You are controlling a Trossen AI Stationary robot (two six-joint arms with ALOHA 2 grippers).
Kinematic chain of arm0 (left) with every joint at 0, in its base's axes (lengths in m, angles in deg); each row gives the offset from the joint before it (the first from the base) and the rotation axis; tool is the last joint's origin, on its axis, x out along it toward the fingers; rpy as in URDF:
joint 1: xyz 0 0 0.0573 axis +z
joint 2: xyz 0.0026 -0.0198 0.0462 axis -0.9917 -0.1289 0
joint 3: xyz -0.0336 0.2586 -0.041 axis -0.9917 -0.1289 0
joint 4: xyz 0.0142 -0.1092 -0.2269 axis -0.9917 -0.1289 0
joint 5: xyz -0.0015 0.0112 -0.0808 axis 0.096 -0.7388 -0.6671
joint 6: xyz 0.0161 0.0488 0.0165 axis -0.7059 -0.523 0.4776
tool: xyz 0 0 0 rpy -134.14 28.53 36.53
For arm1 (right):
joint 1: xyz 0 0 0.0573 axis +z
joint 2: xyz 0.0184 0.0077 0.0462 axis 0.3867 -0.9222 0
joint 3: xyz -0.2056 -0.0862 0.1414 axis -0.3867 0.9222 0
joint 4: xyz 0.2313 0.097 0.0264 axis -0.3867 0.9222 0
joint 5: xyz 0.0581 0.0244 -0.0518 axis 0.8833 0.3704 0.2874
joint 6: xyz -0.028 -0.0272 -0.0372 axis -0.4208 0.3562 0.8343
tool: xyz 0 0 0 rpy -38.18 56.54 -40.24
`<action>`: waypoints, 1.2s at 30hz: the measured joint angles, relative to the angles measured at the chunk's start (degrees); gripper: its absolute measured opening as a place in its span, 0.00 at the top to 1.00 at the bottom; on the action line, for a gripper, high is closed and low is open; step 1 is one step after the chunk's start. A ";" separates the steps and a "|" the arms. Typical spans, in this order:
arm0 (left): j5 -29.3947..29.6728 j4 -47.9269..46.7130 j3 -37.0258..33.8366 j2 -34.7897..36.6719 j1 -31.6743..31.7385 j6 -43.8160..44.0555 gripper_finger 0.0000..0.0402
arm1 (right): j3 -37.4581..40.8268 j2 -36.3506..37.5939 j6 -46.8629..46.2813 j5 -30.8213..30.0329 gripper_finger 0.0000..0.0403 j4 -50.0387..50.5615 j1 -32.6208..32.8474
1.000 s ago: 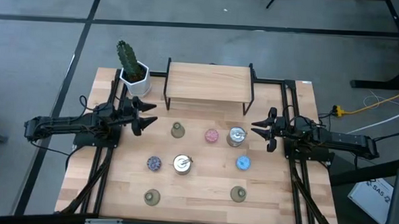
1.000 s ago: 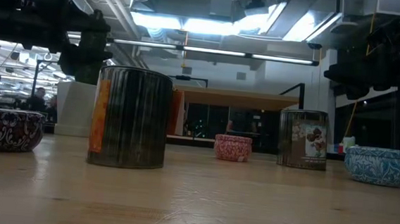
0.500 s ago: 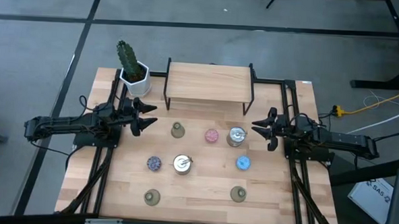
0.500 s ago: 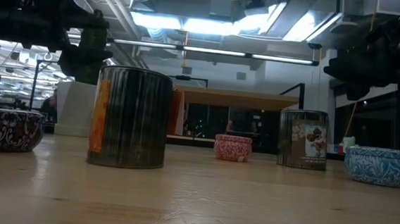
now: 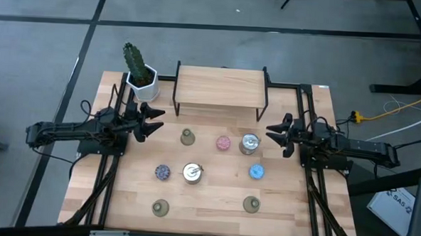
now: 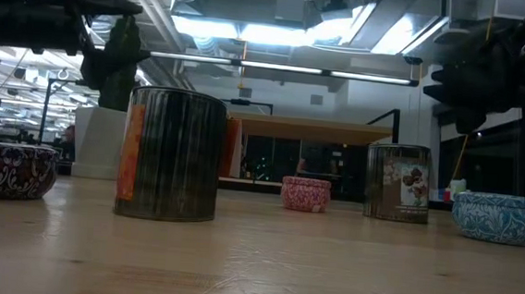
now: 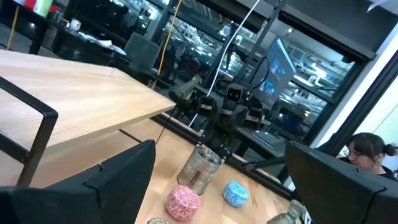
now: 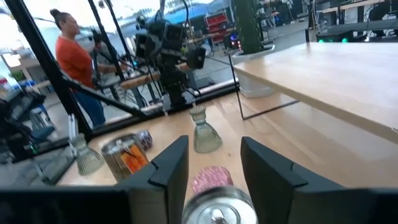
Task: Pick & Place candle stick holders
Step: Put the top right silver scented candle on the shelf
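Eight candle stick holders stand loose on the wooden surface [image 5: 207, 203] before the raised shelf [image 5: 220, 87]: three olive flared ones [image 5: 187, 137], pink [image 5: 223, 143], blue [image 5: 256, 172], dark speckled [image 5: 162, 172], two silvery cups [image 5: 250, 142]. Left claw [image 5: 155, 120] hovers spread and empty near the cactus pot [image 5: 142, 83]. Right claw [image 5: 270, 135] hovers just beside the rear silvery cup, fingers parted, pinching nothing.
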 joint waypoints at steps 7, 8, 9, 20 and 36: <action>1.30 -7.48 6.98 -2.74 -1.30 -4.00 0.12 | -2.12 -0.04 1.47 0.13 0.61 0.33 0.02; 1.32 -8.66 8.13 -3.44 -1.46 -4.90 0.13 | -3.16 -0.23 1.87 0.11 0.61 1.72 0.02; 1.32 -9.66 9.16 -4.15 -1.64 -5.57 0.13 | -4.27 -0.52 2.42 0.11 0.61 3.42 0.02; 0.66 -10.37 17.28 -10.45 -3.85 -9.19 0.28 | -17.73 -7.11 7.17 0.03 0.62 12.92 0.02; 0.71 -23.67 34.45 -16.89 -3.85 -12.52 0.46 | -27.60 -13.27 10.82 0.13 0.61 15.69 0.02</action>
